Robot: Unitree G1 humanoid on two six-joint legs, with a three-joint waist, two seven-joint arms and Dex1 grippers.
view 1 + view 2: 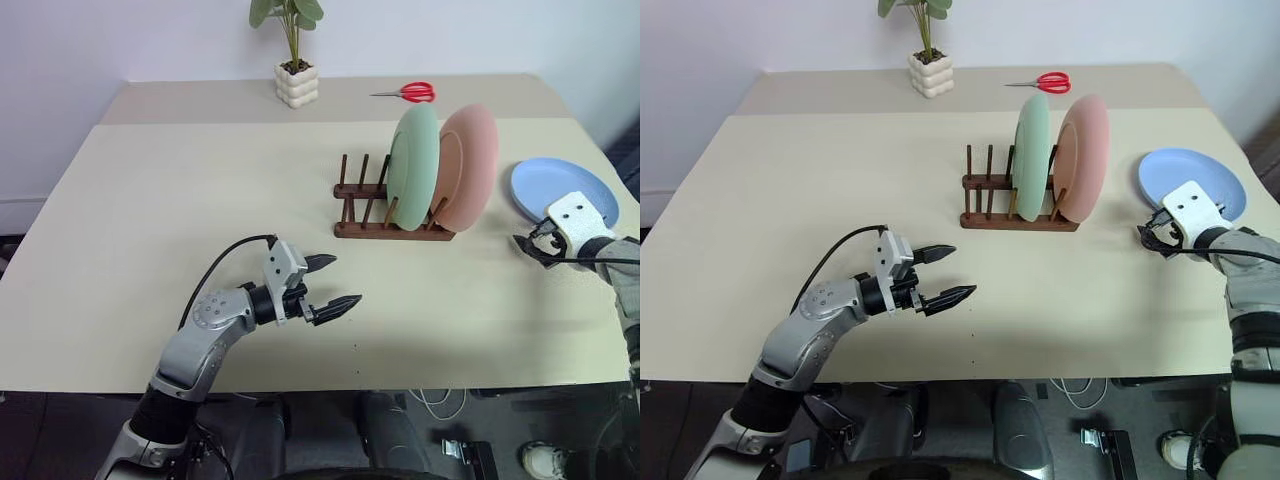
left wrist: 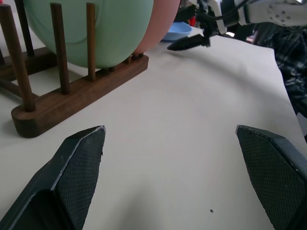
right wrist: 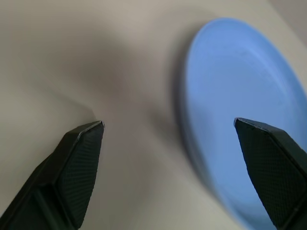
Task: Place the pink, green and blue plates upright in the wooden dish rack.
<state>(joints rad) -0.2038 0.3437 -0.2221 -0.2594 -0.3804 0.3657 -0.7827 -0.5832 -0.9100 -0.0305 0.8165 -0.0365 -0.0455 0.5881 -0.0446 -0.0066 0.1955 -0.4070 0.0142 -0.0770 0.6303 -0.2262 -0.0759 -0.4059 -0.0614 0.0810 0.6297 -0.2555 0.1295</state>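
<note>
The wooden dish rack [image 1: 385, 215] stands right of the table's middle. The green plate [image 1: 414, 167] and the pink plate [image 1: 470, 165] stand upright in its right end, and the pegs on its left end are free. The blue plate [image 1: 560, 185] lies flat on the table to the right of the rack. My right gripper [image 1: 530, 248] is open just at the blue plate's near-left rim [image 3: 240, 110], low over the table, holding nothing. My left gripper [image 1: 345, 279] hovers open and empty in front of the rack, pointing toward it [image 2: 81, 91].
A potted plant [image 1: 296, 70] and red scissors [image 1: 410, 92] sit on the far table behind the rack. The beige table [image 1: 180, 200] stretches wide to the left. Its right edge runs just beyond the blue plate.
</note>
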